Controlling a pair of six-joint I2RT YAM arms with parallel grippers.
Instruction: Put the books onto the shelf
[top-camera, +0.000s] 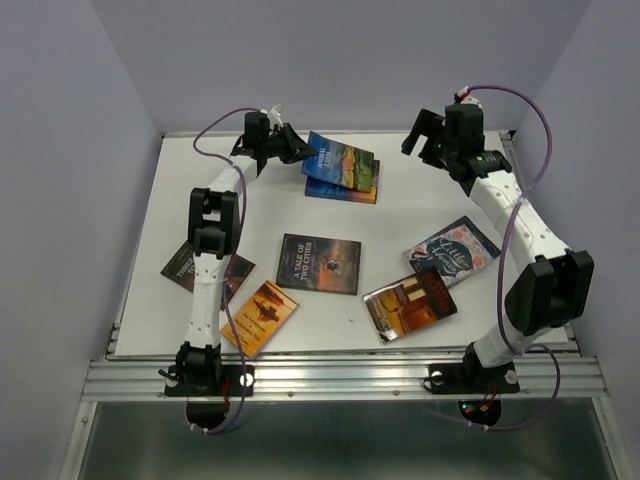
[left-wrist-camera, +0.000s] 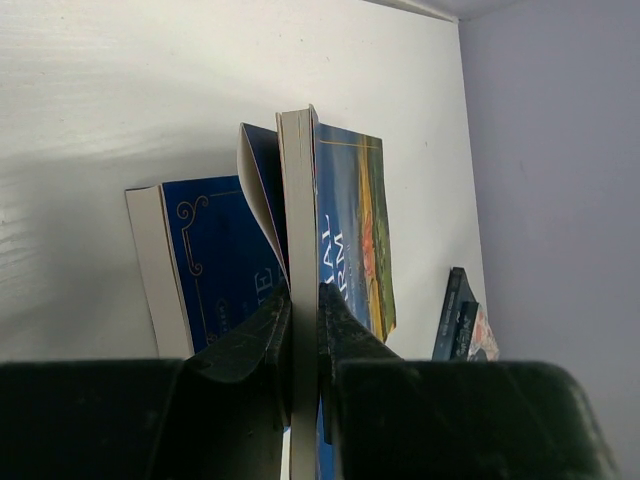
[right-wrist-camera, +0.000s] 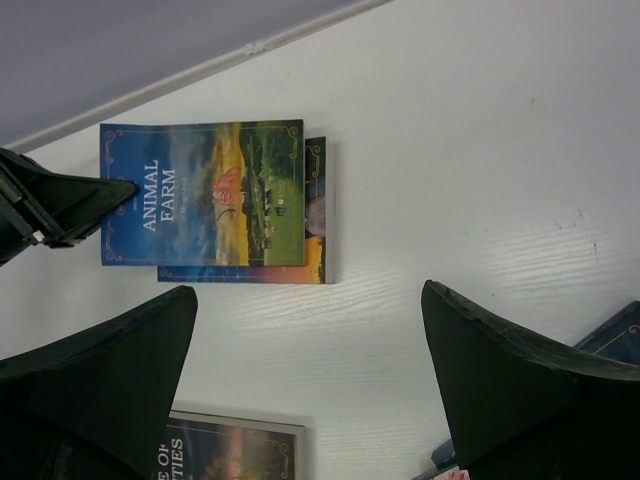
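Your left gripper (top-camera: 298, 153) is clamped on the edge of the Animal Farm book (top-camera: 340, 161), which hangs over a second blue book (top-camera: 345, 191) lying at the far middle of the surface (top-camera: 400, 205); your right gripper (top-camera: 425, 135) hovers near the far right corner, jaws spread wide, holding nothing; nearer you lie the Tale of Two Cities book (top-camera: 320, 263), an amber book (top-camera: 410, 303) and an orange book (top-camera: 260, 317), all flat and apart.
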